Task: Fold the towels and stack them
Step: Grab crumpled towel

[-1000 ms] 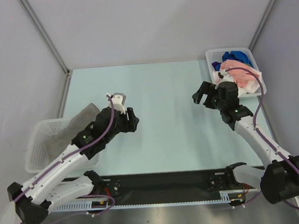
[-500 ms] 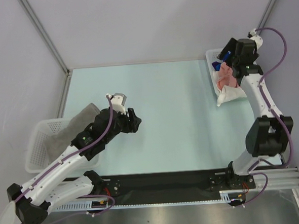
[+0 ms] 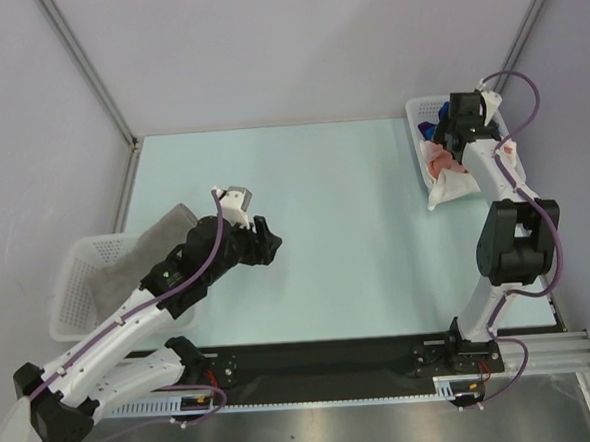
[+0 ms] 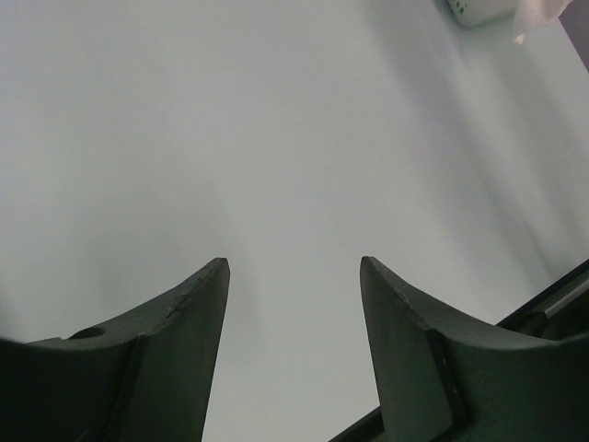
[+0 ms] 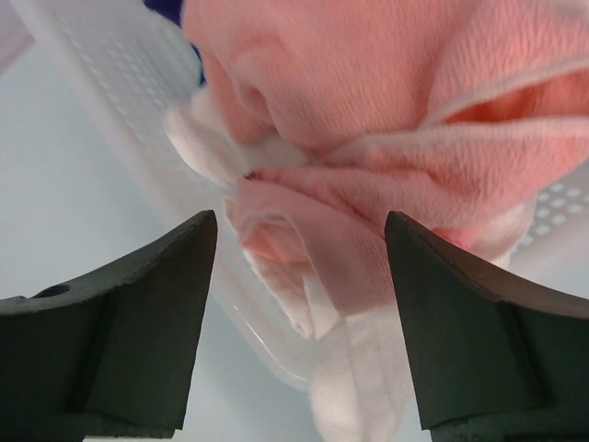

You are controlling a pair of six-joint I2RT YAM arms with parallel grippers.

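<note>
A pale mint table (image 3: 356, 227) fills the floor of a booth with plain grey-lilac walls (image 3: 295, 51) and slanting metal corner posts (image 3: 85, 63); a black base rail (image 3: 324, 359) runs along the near edge. At the left edge sits a white lattice basket (image 3: 68, 305), and a grey towel (image 3: 151, 245) spills out of it onto the table, its long axis running diagonally from the basket toward the far right, where its end lies flat on the surface. In the far right corner a second white lattice basket (image 3: 415, 108) holds a crumpled heap. A salmon pink towel (image 5: 368, 92) lies bunched on top, a blue towel (image 3: 428, 130) peeks out at the far side, and a white towel (image 5: 359, 387) droops over the basket's near-left rim with its tip pointing down toward the table. The right gripper (image 5: 299, 230) hovers just above this heap with its jaws spread wide. A fold of the pink towel lies between and below the fingers, and nothing is gripped. The left gripper (image 4: 293, 267) is over bare table, jaws apart and empty. The grey towel lies behind it, under its arm, well clear of the fingers.
</note>
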